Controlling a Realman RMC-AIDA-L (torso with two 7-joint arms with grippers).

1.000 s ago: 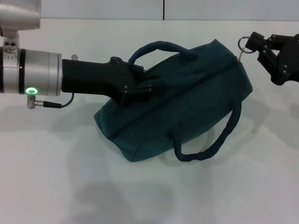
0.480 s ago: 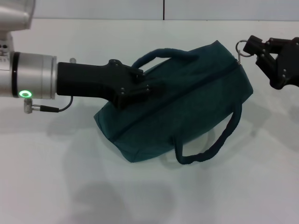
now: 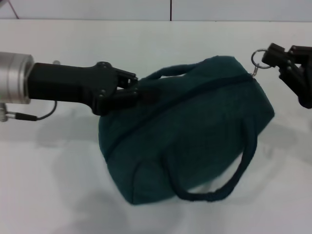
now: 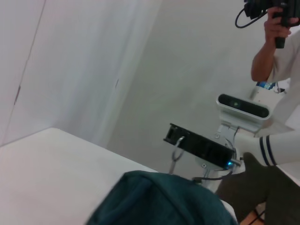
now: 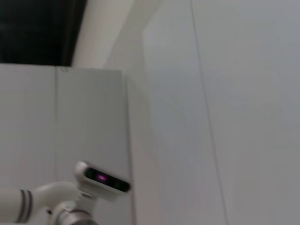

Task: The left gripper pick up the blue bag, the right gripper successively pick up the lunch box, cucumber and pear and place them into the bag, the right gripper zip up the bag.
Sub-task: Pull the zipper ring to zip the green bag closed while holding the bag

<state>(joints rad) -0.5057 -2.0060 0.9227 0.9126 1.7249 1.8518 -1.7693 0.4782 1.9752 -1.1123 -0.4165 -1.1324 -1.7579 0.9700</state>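
blue bag [image 3: 195, 131] lifted off the white worktop [image 3: 58, 185], bulging and tilted, zip seam running as its long axis from the low end near the left tool up to the high end by the right tool. zipper drawn shut along the whole visible length, so presumably lunch box, cucumber and pear inside already; none of them in sight anywhere.

left tool [image 3: 139, 92] at the bag's left shoulder, beside the near handle's root, fingers together on a fold of fabric and carrying the bag's weight. right tool [image 3: 273, 56] just off the bag's upper right corner, fingers pinched on the zip ring [image 3: 258, 57], which hangs at the very end of the seam. same ring visible in the left wrist view [image 4: 177, 143], standing above the bag's top edge with the right tool across it.

seems the closing pull has nowhere further to run: slider at the seam's end, right tool beyond it along the same axis. likely remaining: lowering the bag, then letting go of the ring.
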